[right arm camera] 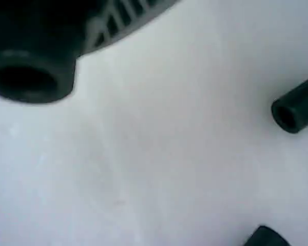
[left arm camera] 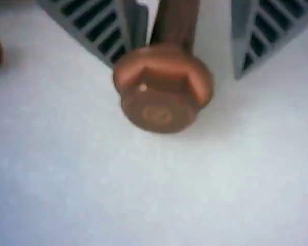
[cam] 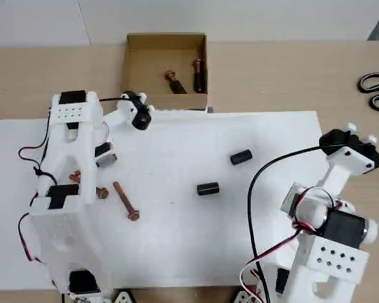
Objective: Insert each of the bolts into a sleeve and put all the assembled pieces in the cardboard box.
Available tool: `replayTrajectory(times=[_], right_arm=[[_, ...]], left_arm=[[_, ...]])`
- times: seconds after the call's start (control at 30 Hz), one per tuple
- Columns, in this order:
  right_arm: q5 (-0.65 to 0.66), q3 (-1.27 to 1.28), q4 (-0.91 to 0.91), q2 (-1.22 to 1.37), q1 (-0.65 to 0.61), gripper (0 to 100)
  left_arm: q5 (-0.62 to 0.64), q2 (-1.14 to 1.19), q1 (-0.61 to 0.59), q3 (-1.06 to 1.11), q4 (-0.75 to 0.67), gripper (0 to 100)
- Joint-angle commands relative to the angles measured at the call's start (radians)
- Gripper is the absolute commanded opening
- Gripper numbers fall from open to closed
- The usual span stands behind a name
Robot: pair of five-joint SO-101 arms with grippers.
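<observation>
Bolts [cam: 124, 201] are lying on the white sheet [cam: 177, 252], some half hiding under the left arm [cam: 69, 158]. Left gripper [left arm camera: 187, 56] is sitting open around one copper bolt [left arm camera: 161, 89] with a six-sided head. Two round black sleeves [cam: 208, 188] are lying farther right. Right gripper [right arm camera: 66, 36] is holding another hollow sleeve [right arm camera: 31, 72], looking blurry.

No text, number or sign can be read anywhere. The head of the bolt [left arm camera: 161, 92] in the left wrist view carries a faint embossed mark, too blurred to make out.
</observation>
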Motion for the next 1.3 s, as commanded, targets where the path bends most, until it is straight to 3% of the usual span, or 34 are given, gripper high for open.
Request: replayTrajectory(times=[0.0, 0.3, 0.57, 0.77, 0.93, 1.13, 1.27], right_arm=[[-0.002, -0.006, -0.021, -0.015, 0.004, 0.4], [-0.002, -0.006, -0.021, -0.015, 0.004, 0.4], [-0.002, -0.008, -0.022, -0.016, 0.002, 0.4], [-0.002, -0.143, -0.018, -0.016, -0.062, 0.4], [-0.002, -0.262, -0.025, -0.015, -0.249, 0.4], [0.014, -0.353, 0.042, -0.015, -0.418, 0.4], [0.086, -0.356, 0.067, -0.016, -0.456, 0.4]], left_arm=[[-0.005, 0.025, 0.0, -0.036, -0.008, 11], [-0.005, 0.071, -0.005, -0.041, 0.018, 0], [0.015, 0.069, -0.006, -0.266, 0.195, 1], [0.384, -0.041, 0.023, -0.435, 0.195, 1], [0.701, -0.212, 0.095, -0.441, 0.195, 1], [0.793, -0.488, 0.18, -0.438, 0.193, 1], [0.862, -0.603, 0.21, -0.43, 0.193, 1]])
